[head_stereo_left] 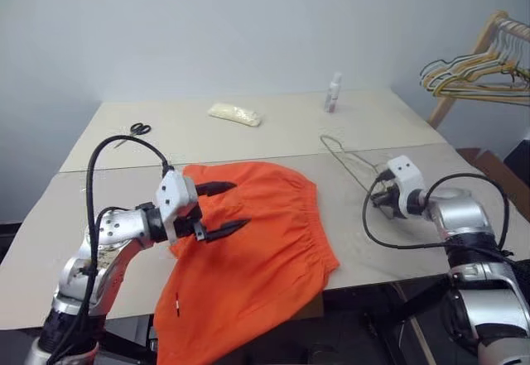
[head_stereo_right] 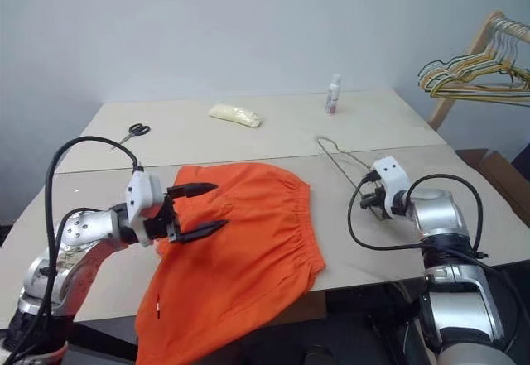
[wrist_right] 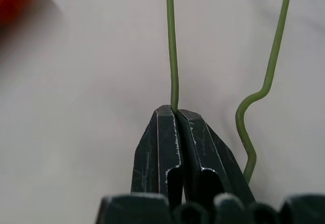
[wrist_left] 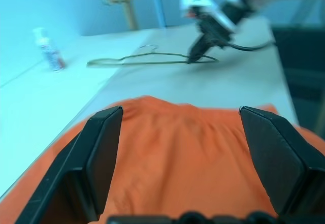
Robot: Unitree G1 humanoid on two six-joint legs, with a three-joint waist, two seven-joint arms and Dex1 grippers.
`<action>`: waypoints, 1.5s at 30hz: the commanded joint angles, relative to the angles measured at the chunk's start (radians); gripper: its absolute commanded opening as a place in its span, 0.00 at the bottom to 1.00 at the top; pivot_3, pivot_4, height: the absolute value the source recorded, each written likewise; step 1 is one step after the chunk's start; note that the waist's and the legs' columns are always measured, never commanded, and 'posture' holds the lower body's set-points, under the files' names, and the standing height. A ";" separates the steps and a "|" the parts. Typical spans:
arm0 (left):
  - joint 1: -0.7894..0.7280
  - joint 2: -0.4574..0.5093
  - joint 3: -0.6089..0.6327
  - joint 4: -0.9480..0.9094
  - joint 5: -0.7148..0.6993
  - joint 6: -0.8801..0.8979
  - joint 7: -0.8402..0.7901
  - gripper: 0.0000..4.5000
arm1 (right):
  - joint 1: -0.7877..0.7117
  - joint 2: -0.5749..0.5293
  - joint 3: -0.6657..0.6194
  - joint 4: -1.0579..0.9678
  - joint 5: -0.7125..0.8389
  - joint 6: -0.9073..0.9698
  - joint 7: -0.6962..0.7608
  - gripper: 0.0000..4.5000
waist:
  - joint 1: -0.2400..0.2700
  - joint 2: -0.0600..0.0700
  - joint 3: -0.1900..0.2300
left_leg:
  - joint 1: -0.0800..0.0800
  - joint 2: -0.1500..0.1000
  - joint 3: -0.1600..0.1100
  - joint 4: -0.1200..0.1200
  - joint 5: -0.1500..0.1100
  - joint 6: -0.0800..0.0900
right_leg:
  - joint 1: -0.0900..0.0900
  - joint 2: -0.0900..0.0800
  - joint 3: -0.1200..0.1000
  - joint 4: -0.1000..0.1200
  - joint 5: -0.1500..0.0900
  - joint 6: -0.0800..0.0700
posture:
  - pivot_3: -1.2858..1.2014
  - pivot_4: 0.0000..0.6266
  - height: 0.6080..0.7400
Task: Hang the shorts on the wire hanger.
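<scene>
Shorts (head_stereo_left: 248, 249) lie flat on worktop (head_stereo_left: 273, 129), near edge, lower part drooping over it; not on hanger (head_stereo_left: 348, 160) yet. Hanger lies on worktop just right of shorts. My right end effector (wrist_right: 175, 113) is pressed together, pinching one wire of hanger, so pickup looks started. My left end effector (head_stereo_left: 222, 209) is spread wide, hovering over shorts' left side, holding nothing. Left to do, I reckon: grab shorts, thread/drape onto hanger. Containers: small bottle (head_stereo_left: 333, 93) at far edge, contents can't tell.

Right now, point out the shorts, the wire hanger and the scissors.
shorts (head_stereo_left: 265, 232): left eye view, middle of fabric.
wire hanger (head_stereo_left: 341, 156): left eye view, wire near hook.
scissors (head_stereo_left: 139, 129): left eye view, black handles.
</scene>
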 commanded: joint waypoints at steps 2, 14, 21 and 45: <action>-0.097 -0.130 0.026 -0.020 -0.136 0.155 0.170 0.88 | 0.057 0.048 -0.095 -0.364 0.113 -0.020 -0.034 0.01 | 0.001 0.000 0.000 | 0.000 0.000 0.000 0.000 0.000 0.001 | 0.000 0.000 0.000 0.000 0.000 0.000 | 0.58 0.00 1.00; -0.277 -0.547 0.078 -0.014 -0.212 0.211 0.645 0.88 | 0.262 0.310 0.122 -0.628 -0.007 -0.604 -0.193 0.01 | -0.009 -0.002 0.000 | 0.001 -0.003 0.000 0.001 0.004 -0.007 | 0.002 0.000 0.001 0.000 0.001 0.002 | 0.57 0.00 1.00; -0.312 -0.582 0.117 0.003 -0.218 0.187 0.700 0.88 | 0.285 0.330 0.172 -0.592 -0.030 -0.700 -0.207 0.01 | -0.009 -0.002 0.000 | 0.001 -0.005 0.000 0.001 0.004 -0.007 | 0.002 0.000 0.001 -0.001 0.001 0.001 | 0.58 0.00 1.00; -0.308 -0.508 0.143 0.014 -0.256 0.092 0.609 0.00 | 0.291 0.252 0.226 -0.528 -0.095 -0.840 -0.167 0.41 | -0.010 -0.003 0.001 | 0.002 -0.005 0.000 0.001 0.004 -0.007 | 0.002 0.001 0.001 -0.001 0.001 0.001 | 0.58 0.00 1.00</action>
